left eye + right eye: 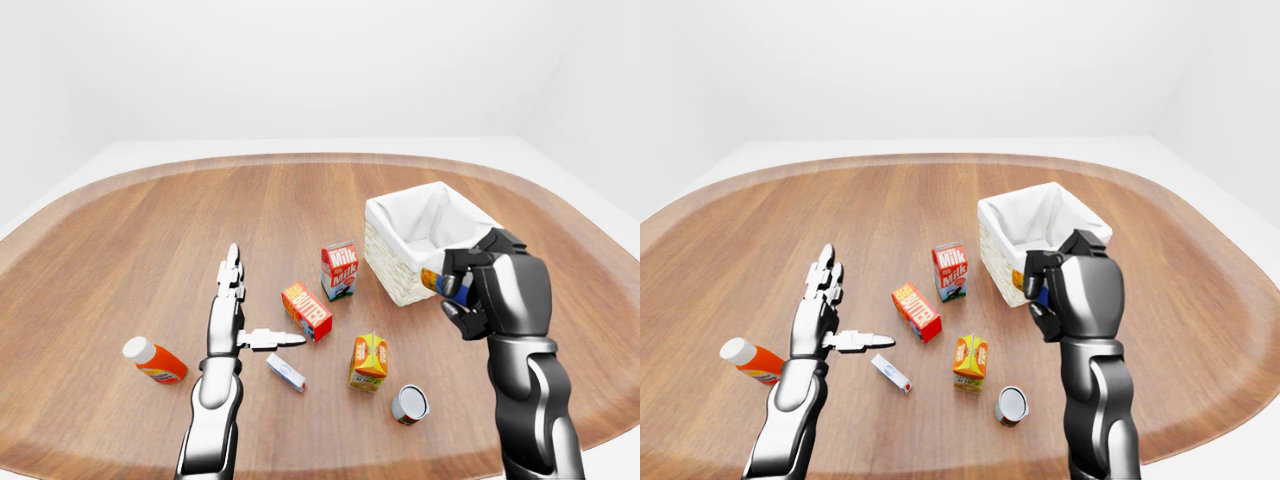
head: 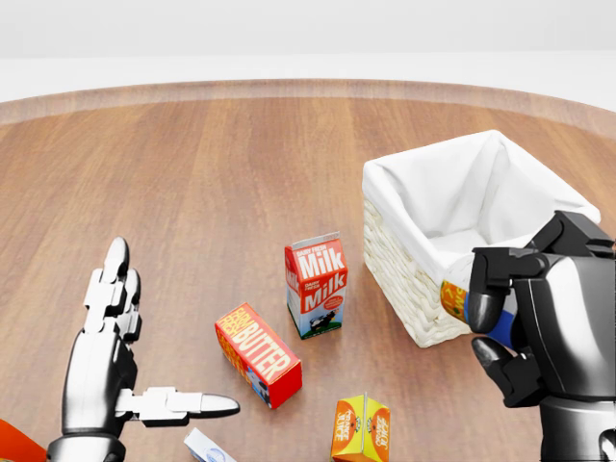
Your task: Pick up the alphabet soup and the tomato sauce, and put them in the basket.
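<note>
my left hand point(image 1: 238, 318) is a white shell with black fingers and joints, on a white forearm with black trim. my right hand point(image 2: 539, 327) is a smooth, rounded white shell with black fingers, above a white, black-banded forearm.

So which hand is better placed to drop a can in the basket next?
The right hand: it already grips a can beside the basket wall. The left hand is open, empty and far to the view's left.
</note>
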Tool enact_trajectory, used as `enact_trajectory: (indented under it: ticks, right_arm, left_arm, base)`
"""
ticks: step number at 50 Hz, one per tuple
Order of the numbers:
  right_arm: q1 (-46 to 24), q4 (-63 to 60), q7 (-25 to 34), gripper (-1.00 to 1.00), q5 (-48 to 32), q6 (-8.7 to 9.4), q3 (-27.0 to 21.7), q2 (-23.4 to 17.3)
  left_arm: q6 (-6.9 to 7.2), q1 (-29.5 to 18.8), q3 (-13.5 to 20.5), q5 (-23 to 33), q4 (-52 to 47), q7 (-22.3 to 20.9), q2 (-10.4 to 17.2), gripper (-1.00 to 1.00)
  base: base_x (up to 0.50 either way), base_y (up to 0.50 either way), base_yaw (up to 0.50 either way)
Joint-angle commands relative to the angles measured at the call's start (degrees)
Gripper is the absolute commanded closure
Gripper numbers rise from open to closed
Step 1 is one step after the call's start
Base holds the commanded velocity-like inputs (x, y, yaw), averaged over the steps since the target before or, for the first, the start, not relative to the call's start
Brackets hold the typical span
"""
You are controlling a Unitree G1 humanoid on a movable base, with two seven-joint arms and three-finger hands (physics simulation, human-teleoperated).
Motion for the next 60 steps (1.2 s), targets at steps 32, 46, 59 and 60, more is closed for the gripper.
enact_trajectory:
  ticks: [32,46,59,60]
  right_arm:
    - [-18.60,3.87,12.46,1.00,-13.57,9.97,4.71,-3.13]
    - [-26.75,13.84,13.09,1.00,-11.61,9.97,5.25,-5.51]
    - [-31.79,21.97,11.84,1.00,-11.96,9.97,5.09,-7.62]
    - [-32.19,22.36,11.91,1.00,-11.94,9.97,5.11,-7.70]
  left_arm:
    - [0.00,-0.08,0.22,-1.15,-0.14,-0.51,-0.06,-1.00]
    - [0.00,-0.50,0.18,-1.13,0.24,-0.31,-0.04,-1.00]
    - [0.00,-0.17,0.11,-1.09,0.06,-0.55,-0.02,-1.00]
    - [0.00,-0.16,0.09,-1.08,0.04,-0.54,-0.03,-1.00]
  base:
    - [0.00,0.00,0.00]
    - [0.00,0.00,0.00]
    - [0.00,0.00,0.00]
    - [0.00,0.00,0.00]
